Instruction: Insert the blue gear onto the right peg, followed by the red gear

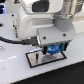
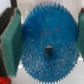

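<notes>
My gripper (image 1: 53, 49) is shut on the blue gear (image 1: 54, 49) and holds it flat, just above the grey black-edged plate (image 1: 40, 61). In the wrist view the blue gear (image 2: 47, 42) fills the frame between the two teal finger pads (image 2: 11, 37). A dark spot (image 2: 49, 50) shows in its hub hole; I cannot tell if this is the right peg. A thin dark pin (image 1: 36, 56) stands on the plate toward the exterior view's left of the gear. A red patch (image 2: 3, 80) at the edge of the wrist view may be the red gear.
The white arm body (image 1: 35, 22) and a black cable (image 1: 15, 39) fill much of the exterior view above the plate. The plate lies on a white tabletop (image 1: 15, 70).
</notes>
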### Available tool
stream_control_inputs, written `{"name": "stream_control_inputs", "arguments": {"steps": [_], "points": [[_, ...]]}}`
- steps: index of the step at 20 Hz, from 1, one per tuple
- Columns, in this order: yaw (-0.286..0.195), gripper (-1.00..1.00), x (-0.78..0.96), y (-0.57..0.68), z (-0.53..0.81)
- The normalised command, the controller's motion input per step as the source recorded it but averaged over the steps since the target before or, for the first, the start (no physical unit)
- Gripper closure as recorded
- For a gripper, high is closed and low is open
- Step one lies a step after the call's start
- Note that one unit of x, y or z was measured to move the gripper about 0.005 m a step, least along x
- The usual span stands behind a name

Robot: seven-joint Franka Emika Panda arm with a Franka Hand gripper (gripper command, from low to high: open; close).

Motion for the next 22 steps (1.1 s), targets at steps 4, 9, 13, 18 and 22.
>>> {"name": "stream_control_inputs", "arguments": {"steps": [4, 9, 13, 18, 22], "points": [[0.000, 1.00, 0.07, 0.27, 0.35], [0.000, 1.00, 0.12, -0.08, 0.17], [0.000, 1.00, 0.03, -0.10, 0.04], [0.000, 1.00, 0.10, -0.16, 0.02], [0.000, 1.00, 0.11, -0.13, 0.03]]}}
